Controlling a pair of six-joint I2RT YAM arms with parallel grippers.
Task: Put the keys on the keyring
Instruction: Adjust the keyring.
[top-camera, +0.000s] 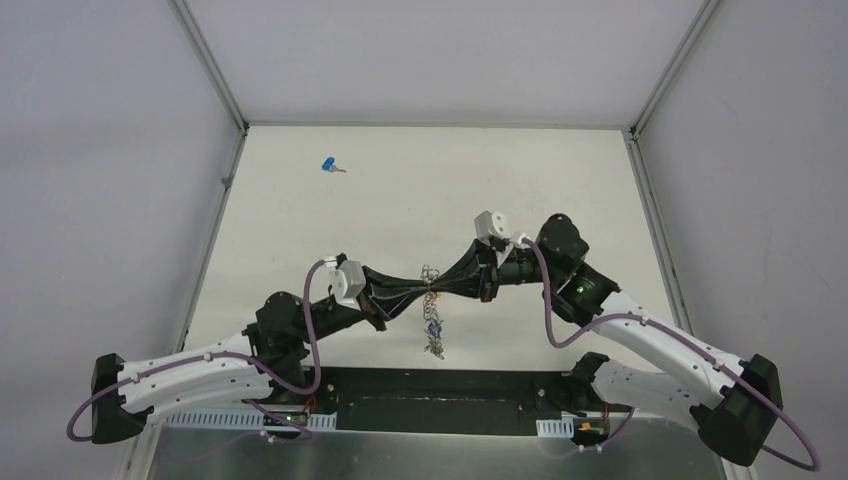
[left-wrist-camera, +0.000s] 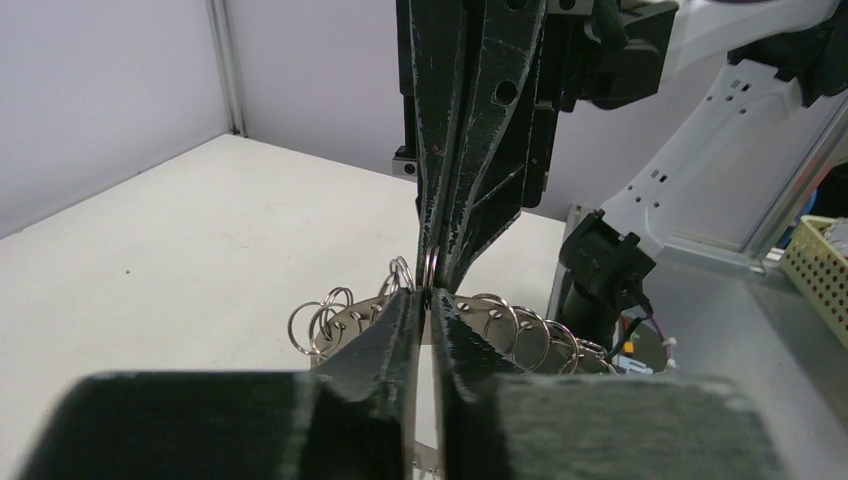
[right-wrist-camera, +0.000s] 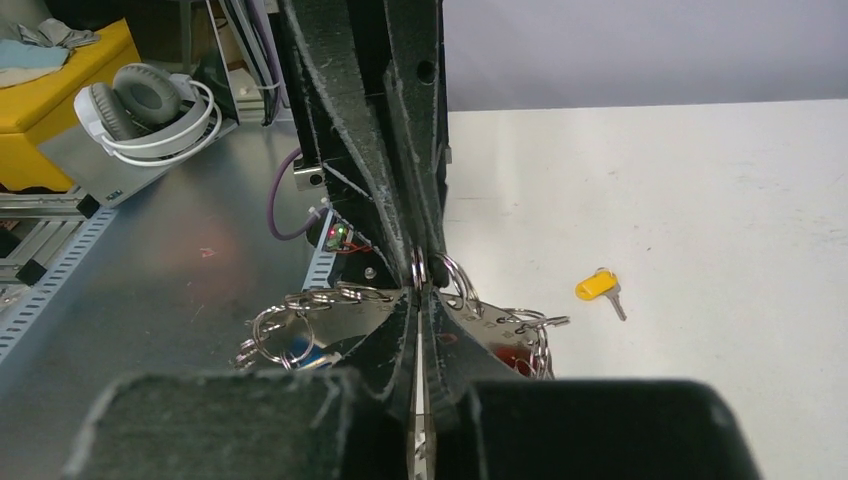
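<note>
The keyring (top-camera: 433, 322), a flat grey metal ring fringed with small split rings, hangs in mid-air between both arms above the table's near middle. My left gripper (top-camera: 424, 291) (left-wrist-camera: 430, 292) is just opening around its thin rim (left-wrist-camera: 495, 312). My right gripper (top-camera: 441, 283) (right-wrist-camera: 420, 290) is shut on the same rim (right-wrist-camera: 500, 325) from the opposite side, fingertips almost touching the left's. A blue head (right-wrist-camera: 290, 352) and a red head (right-wrist-camera: 515, 355) hang from it. One blue-headed key (top-camera: 330, 165) lies far back left on the table. A yellow-headed key (right-wrist-camera: 598, 286) lies on the table beyond the ring.
Grey enclosure walls border the white table (top-camera: 560, 180) on three sides. A metal bench (right-wrist-camera: 150, 280) runs along the near edge by the arm bases. White headphones (right-wrist-camera: 140, 100), a yellow box (right-wrist-camera: 40, 80) and a mesh basket (left-wrist-camera: 820, 260) sit off the table.
</note>
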